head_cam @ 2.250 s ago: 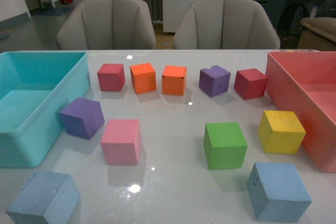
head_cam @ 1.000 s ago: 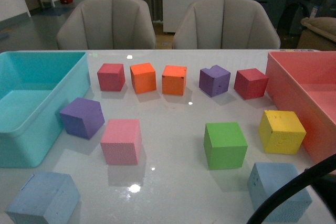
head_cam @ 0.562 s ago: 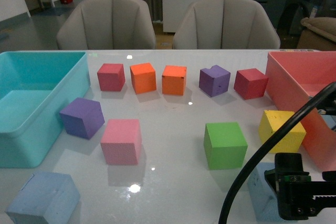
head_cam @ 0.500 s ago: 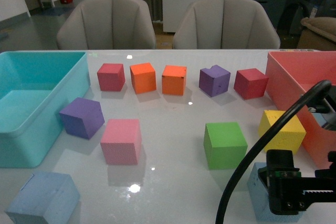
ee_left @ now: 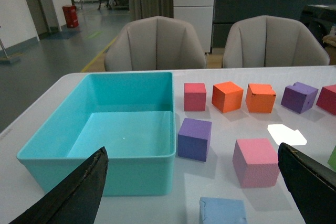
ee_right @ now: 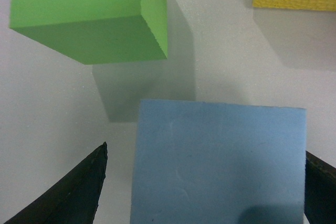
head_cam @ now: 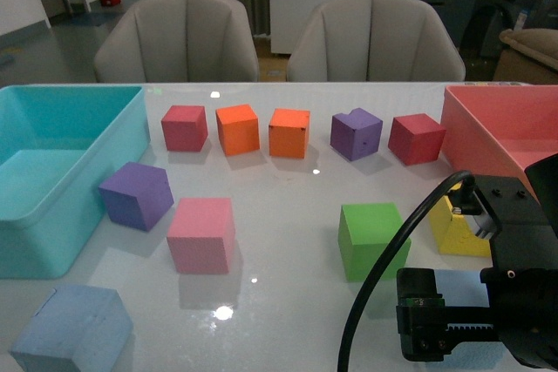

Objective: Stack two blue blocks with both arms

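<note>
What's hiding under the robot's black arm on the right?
A blue block sits under the right gripper, between its open jaws. From the front, the right arm covers most of it. Whether the jaws touch it cannot be seen.

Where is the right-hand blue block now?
Front view: the blue block sits at the table's near right, before the green cube and yellow cube, under the open right pincer.

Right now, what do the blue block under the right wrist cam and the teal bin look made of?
Blue block: looks like foam with a matte finish; the face is faintly grainy and scuffed, with no glare. Teal bin: probably moulded plastic, smooth and semi-gloss; it has a thin lipped rim and a soft sheen on the inside floor.
</note>
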